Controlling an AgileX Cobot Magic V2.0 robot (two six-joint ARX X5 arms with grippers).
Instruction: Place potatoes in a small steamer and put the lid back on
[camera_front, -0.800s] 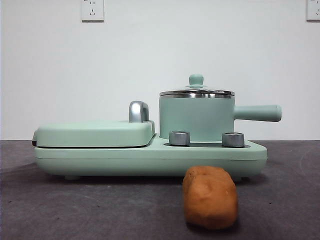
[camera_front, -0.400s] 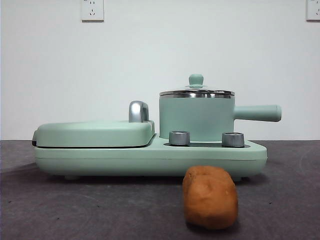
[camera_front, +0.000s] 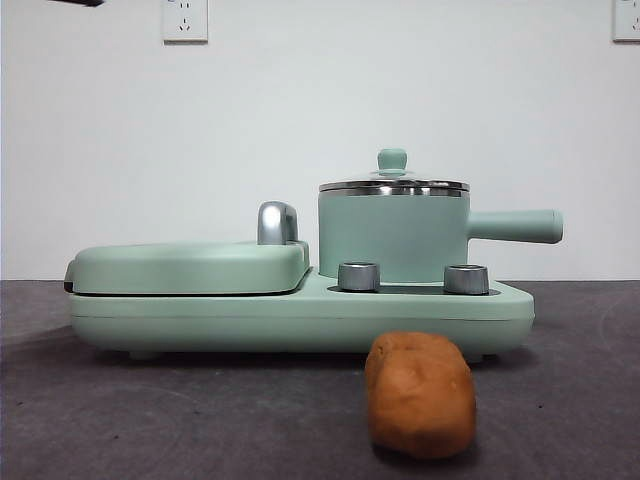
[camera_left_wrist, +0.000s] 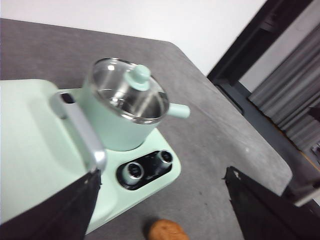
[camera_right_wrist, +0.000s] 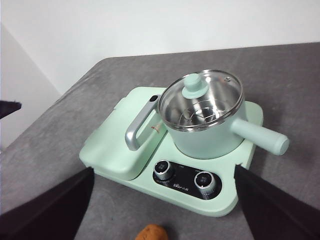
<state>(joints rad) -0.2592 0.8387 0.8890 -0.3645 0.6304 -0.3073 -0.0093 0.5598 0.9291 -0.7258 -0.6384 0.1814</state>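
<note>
A black tip is now showing at the top left corner of the front view, where the earlier frames had only bare wall; which arm it belongs to cannot be told. Nothing else is differing: the potato, pot and lid are sitting where they were.

The tabletop is a dark grey matte surface, running back to a plain white wall carrying two sockets, one at the left and one at the right edge. The left wrist view is also showing grey curtains off beyond the table's rounded corner.

Nearest the front camera, one potato is lying on the tabletop just in front of the cooker, apart from it. Behind it, one mint-green cooker base is carrying two steel dials and. On its left half one flat griddle cover is lying closed with one chrome handle. On its right half one small steamer is standing upright, side handle pointing right, with one glass lid seated on its rim.

Both arms are hanging high above the cooker. The left gripper and the right gripper are each holding their jaws spread wide, gripping nothing.
</note>
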